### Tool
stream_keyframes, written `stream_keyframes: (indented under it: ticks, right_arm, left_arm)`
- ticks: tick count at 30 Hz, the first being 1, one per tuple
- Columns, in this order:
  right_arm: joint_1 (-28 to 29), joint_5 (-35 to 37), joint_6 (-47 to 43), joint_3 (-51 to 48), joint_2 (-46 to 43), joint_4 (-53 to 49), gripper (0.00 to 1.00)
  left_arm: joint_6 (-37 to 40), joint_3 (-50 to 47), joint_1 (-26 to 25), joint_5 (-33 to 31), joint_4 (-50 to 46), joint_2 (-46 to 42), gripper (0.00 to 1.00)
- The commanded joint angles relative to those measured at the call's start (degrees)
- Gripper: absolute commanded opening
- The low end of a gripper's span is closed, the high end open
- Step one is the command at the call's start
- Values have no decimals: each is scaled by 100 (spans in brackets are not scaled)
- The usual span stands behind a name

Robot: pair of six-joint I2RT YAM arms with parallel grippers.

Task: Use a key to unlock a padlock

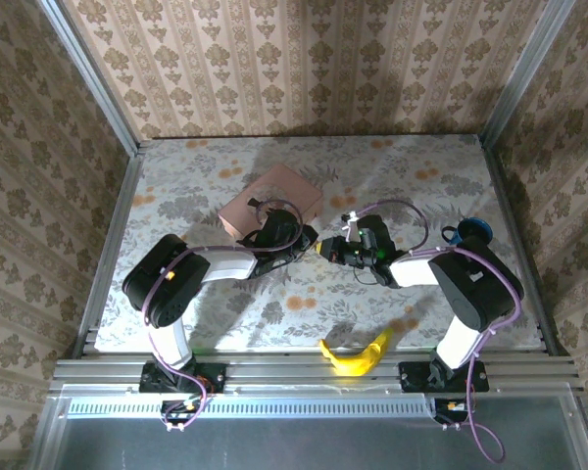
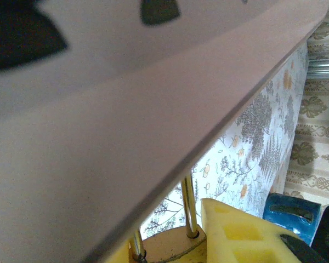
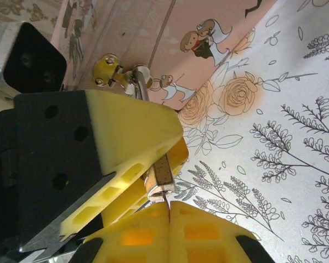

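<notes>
Nearest the lens in my right wrist view were the yellow pads of my right gripper (image 3: 169, 212), at the bottom centre, pressed together on the key (image 3: 165, 195). Only a thin silvery sliver of it showed above them. Its tip met the underside of the padlock (image 3: 162, 175) just above. I could not tell how deep it sat. My left gripper (image 3: 172, 156) held the brass body clamped between its own yellow pads. The shackle (image 3: 141, 87) rose toward the upper left, beside the side of the pink tin (image 3: 208, 60).

In my left wrist view the tin's lid (image 2: 126, 120) lay closest, blurred across the upper left. At the bottom edge the padlock (image 2: 172, 245) sat in my grip against a pad (image 2: 241, 235), its two shackle legs running up behind the tin's rim.

From above, both grippers met nose to nose at mid-table, the left (image 1: 296, 242) and the right (image 1: 325, 249), just below the tin (image 1: 274, 201). A banana (image 1: 356, 354) lay near the bottom, well apart.

I judged the step to be seating and turning the key. The next move called for a straight push along the keyway, then a wrist roll while my left held firm.
</notes>
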Motion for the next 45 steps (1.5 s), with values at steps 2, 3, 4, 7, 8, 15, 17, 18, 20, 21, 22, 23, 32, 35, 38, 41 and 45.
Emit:
stream_keyframes:
  ticks: [2, 3, 4, 7, 8, 15, 17, 18, 20, 21, 22, 23, 32, 35, 38, 41, 45]
  right_arm:
    - [33, -105, 131, 322, 383, 499, 0]
    - [33, -136, 166, 365, 444, 593, 0]
    - [33, -167, 212, 405, 511, 705, 0]
    - [24, -194, 314, 533, 675, 968, 0]
    - [17, -182, 341, 568, 722, 1033, 0]
    - [-2, -199, 601, 756, 1038, 1549, 0]
    - [-2, -203, 643, 709, 1068, 1625, 0]
    - [0, -193, 655, 671, 1073, 1646, 0]
    - [-4, -164, 656, 614, 1066, 1646, 0]
    - [-2, -150, 665, 587, 1065, 1663, 0]
    - [-2, -138, 689, 561, 1068, 1687, 0]
    - [-2, -133, 699, 552, 1060, 1706, 0]
    - [-2, -96, 793, 547, 1035, 1718, 0]
    - [-1, -105, 861, 566, 1041, 1738, 0]
    - [-2, -103, 924, 576, 1044, 1768, 0]
    - [-2, -130, 1014, 602, 1075, 1838, 0]
    - [-2, -155, 1063, 661, 1112, 1839, 0]
  left_arm:
    - [-658, -103, -309, 1372, -632, 389, 0]
    - [-644, -71, -316, 1386, -651, 398, 0]
    - [-623, -49, -336, 1391, -676, 398, 0]
    - [-563, 13, -366, 1406, -749, 390, 0]
    - [-552, 22, -380, 1400, -771, 383, 0]
    - [-508, -40, -408, 1329, -716, 275, 0]
    - [-472, -138, -375, 1206, -636, 142, 12]
    - [-420, -184, -361, 1123, -623, 43, 25]
    - [-302, -231, -326, 995, -670, -128, 32]
    - [-231, -232, -310, 940, -721, -199, 37]
    - [-141, -217, -301, 897, -771, -261, 43]
    - [-79, -202, -299, 875, -803, -306, 49]
    - [410, -271, -305, 433, -763, -665, 84]
    - [744, -386, -301, 80, -529, -850, 81]
    - [1021, -478, -297, -214, -272, -1002, 78]
    - [1290, -487, -297, -493, -254, -1094, 78]
    - [1363, -578, -269, -815, -78, -1071, 77]
